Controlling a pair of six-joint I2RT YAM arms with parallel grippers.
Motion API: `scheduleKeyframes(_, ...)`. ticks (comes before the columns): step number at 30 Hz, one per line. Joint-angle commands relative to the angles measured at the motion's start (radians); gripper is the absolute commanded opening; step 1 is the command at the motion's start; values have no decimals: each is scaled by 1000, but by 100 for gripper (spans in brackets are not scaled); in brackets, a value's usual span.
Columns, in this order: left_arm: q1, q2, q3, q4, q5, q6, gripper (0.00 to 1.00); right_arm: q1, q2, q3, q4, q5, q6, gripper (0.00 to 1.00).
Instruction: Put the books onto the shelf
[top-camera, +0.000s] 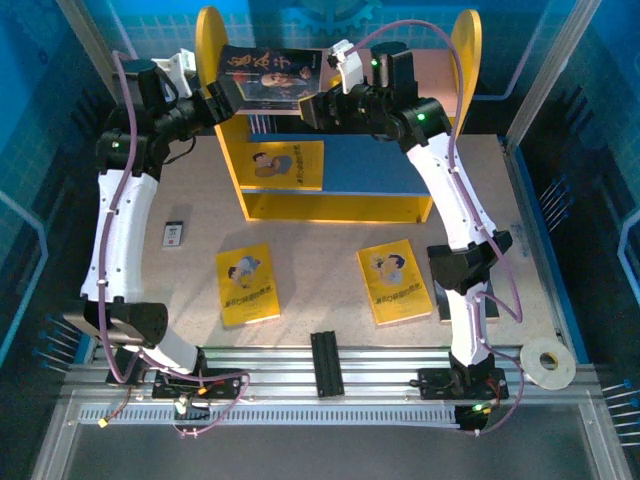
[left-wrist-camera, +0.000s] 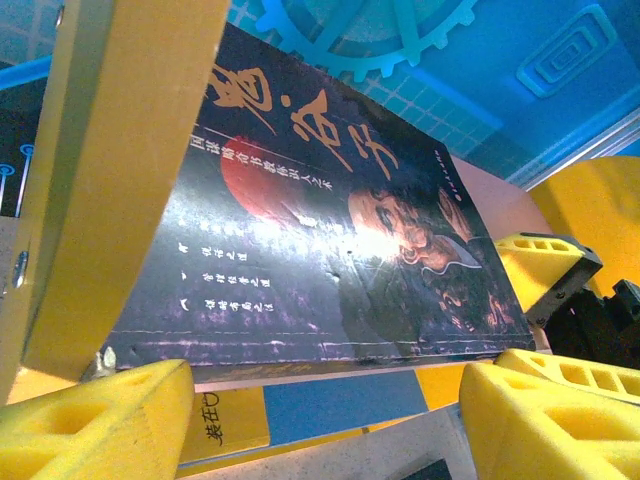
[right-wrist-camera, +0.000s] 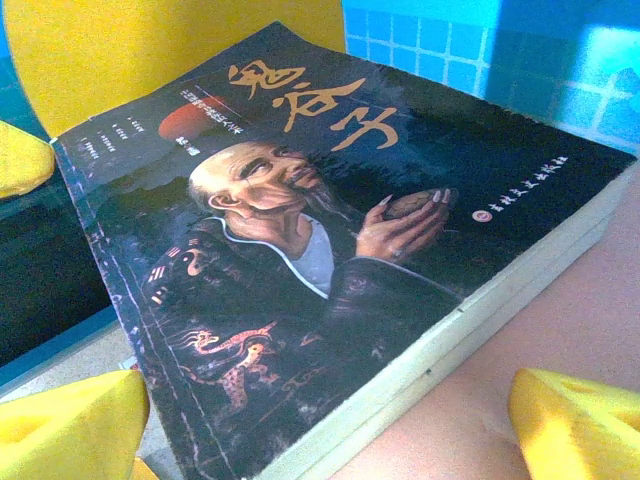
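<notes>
Navy book (top-camera: 272, 78) lies flat on the pink top board of the shelf (top-camera: 209, 60), its long axis running left to right. Our left gripper (top-camera: 226, 100) and right gripper (top-camera: 314, 107) flank its short edges, both spread wide and clasping nothing.

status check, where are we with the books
Left pincer open, right pincer open, one each side of dark book. Book lies on shelf top board. Two yellow books on table. Nothing blocking.

Tabletop (top-camera: 330, 245) — shelf (top-camera: 232, 150) at rear; left yellow book (top-camera: 247, 285), right yellow book (top-camera: 394, 281) flat in front; small card (top-camera: 174, 235) far left. Shelf: dark book (top-camera: 270, 78) on upper board — third yellow book (top-camera: 288, 165) on lower.
</notes>
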Motion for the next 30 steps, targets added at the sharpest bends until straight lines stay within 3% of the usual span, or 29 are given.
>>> scheduleKeyframes(1, -6, 19, 27, -7, -13, 27, 72, 11, 29, 17, -28, 24, 2, 94)
scheduleKeyframes(15, -4, -2, 31, -27, -36, 47, 71, 1, 19, 17, -25, -2, 17, 95)
scheduleKeyframes(22, 4, -90, 58, -99, -161, 111, 73, -29, -61, -9, -20, -39, 43, 100)
scheduleKeyframes(30, 5, -285, -14, -178, -373, 182, 75, -33, -285, -198, 0, -44, 12, 99)
